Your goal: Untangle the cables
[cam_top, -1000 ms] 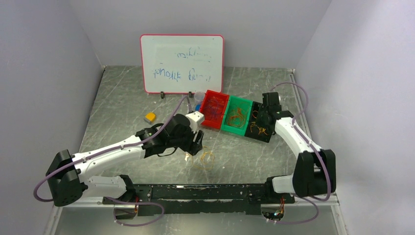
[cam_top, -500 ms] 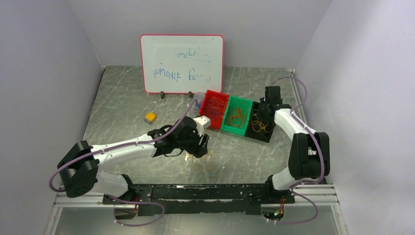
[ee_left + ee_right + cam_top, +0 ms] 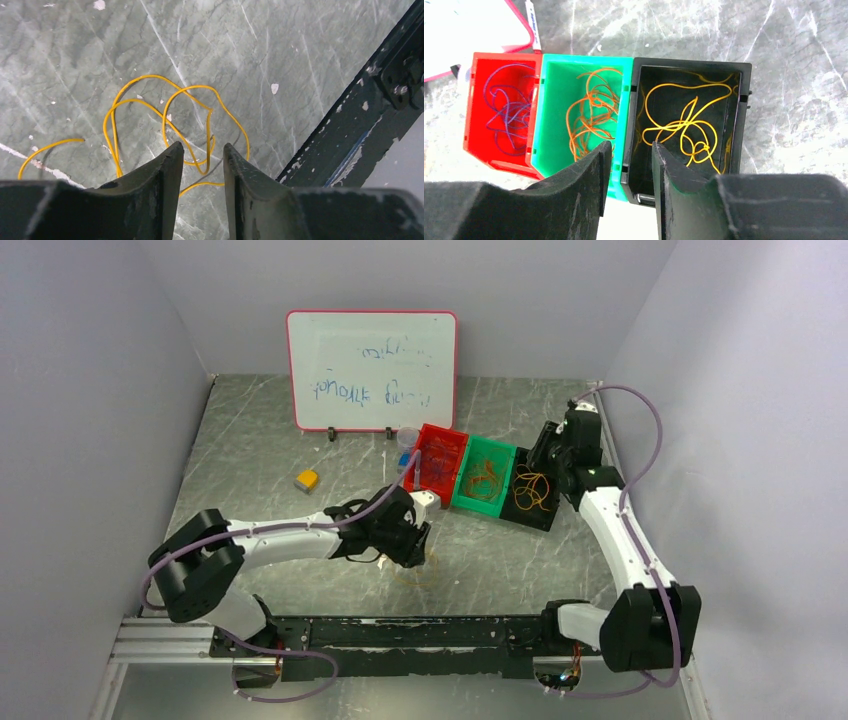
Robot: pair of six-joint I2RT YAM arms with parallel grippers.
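A thin yellow cable (image 3: 165,120) lies in loose loops on the grey table; it also shows faintly in the top view (image 3: 421,568). My left gripper (image 3: 202,147) is open and empty, its tips just above the near loops (image 3: 416,543). My right gripper (image 3: 630,145) is open and empty, raised over the bins (image 3: 556,454). A red bin (image 3: 484,75) holds purple cables (image 3: 506,107). A green bin (image 3: 554,90) holds orange cables (image 3: 591,112). A black bin (image 3: 689,75) holds a yellow cable (image 3: 686,125).
A whiteboard (image 3: 372,368) stands at the back. A small yellow and grey block (image 3: 307,480) lies at the left. A clear cup (image 3: 408,436) stands just left of the red bin (image 3: 440,436). A black rail (image 3: 360,120) runs along the table's near edge.
My left gripper has moved right and nearer, over the yellow loops on the table. My right gripper has risen and drawn back from the black bin.
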